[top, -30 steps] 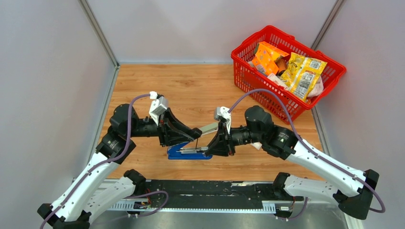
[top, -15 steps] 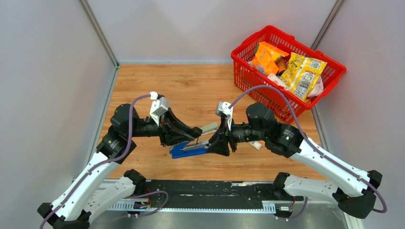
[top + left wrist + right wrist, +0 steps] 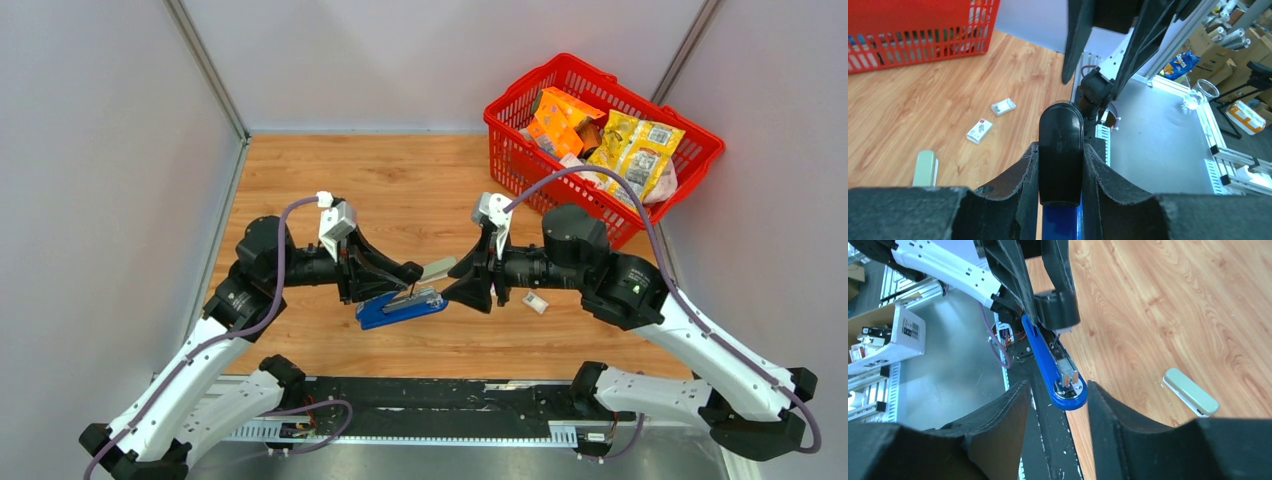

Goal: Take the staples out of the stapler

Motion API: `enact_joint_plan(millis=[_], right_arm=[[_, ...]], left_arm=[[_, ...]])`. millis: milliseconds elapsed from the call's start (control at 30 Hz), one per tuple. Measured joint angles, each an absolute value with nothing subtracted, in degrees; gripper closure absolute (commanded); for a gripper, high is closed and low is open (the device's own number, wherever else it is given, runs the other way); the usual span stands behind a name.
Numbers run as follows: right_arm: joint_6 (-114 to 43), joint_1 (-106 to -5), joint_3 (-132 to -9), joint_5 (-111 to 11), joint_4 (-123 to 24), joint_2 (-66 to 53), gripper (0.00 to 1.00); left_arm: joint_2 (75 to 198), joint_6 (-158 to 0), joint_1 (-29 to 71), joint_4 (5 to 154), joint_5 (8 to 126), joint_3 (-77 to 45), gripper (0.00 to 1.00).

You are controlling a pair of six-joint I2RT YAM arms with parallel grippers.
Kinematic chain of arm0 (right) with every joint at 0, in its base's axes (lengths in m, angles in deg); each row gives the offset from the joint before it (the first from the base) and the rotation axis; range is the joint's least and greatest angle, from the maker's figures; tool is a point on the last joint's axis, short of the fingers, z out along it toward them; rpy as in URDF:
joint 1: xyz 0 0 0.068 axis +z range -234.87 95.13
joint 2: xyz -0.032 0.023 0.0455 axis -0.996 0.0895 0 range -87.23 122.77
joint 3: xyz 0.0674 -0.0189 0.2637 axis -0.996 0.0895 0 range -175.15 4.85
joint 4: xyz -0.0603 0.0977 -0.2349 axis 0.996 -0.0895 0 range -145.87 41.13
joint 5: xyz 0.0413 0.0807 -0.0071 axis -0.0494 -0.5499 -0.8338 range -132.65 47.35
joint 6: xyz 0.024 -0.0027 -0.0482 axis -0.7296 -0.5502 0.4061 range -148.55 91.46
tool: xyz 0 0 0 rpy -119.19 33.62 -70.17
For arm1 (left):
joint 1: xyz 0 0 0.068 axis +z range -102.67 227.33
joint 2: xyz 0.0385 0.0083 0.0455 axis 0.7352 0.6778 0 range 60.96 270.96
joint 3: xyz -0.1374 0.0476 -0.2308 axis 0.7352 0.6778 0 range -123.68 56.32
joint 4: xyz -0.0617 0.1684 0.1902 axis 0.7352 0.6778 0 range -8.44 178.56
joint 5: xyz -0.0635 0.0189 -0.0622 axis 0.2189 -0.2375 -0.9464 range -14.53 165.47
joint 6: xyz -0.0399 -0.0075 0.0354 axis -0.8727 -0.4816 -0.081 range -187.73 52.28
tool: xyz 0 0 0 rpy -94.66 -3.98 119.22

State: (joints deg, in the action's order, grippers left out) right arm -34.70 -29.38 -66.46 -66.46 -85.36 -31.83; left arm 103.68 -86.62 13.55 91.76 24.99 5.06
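Observation:
The blue stapler [image 3: 402, 309] is held off the table, tip toward the right arm. My left gripper [image 3: 408, 287] is shut on its rear; the left wrist view shows the black top [image 3: 1060, 160] pinched between both fingers, blue base [image 3: 1060, 220] below. In the right wrist view the black top [image 3: 1055, 310] is raised off the silvery magazine [image 3: 1064, 367]. My right gripper [image 3: 1058, 385] is open and empty, its fingers either side of the stapler's tip without touching it. I cannot make out separate staples in the magazine.
A pale green oblong case [image 3: 438, 268] lies on the wood behind the stapler. Two small white printed boxes [image 3: 979, 130] lie nearby, one under my right arm [image 3: 535, 303]. A red basket [image 3: 510, 150] of snack packets stands at the back right.
My right gripper has let go of the stapler's front and drawn back to the right. My left gripper still holds the stapler off the table, now tilted.

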Motion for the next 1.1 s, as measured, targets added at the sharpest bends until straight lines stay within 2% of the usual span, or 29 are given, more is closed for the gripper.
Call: enact_joint_plan(millis=[67,167,200,600,1100], right_arm=[[-34.8,-29.4,-67.7,-65.4,-85.3,-31.6,0.69],[-35.7,-29.4,-68.9,-63.6,-84.9,-30.3,0.97],[-35.9,-29.4,-69.1,-63.2,-84.7,-29.8,1.00],[-42.0,-29.4,-69.5,-57.3,-81.0,-21.6,1.00],[-45.7,-28.1,-64.7,-50.6,-74.1,-19.6,1.00]], left_arm=[[103.9,-86.4,13.5,92.6,25.8,5.1,1.00],[104.5,-86.0,13.5,93.8,27.6,5.1,1.00],[104.6,-85.8,13.5,94.1,28.2,5.1,1.00],[105.4,-85.6,13.5,94.4,34.1,5.1,1.00],[106.7,-88.8,13.5,90.1,37.5,5.1,1.00]])
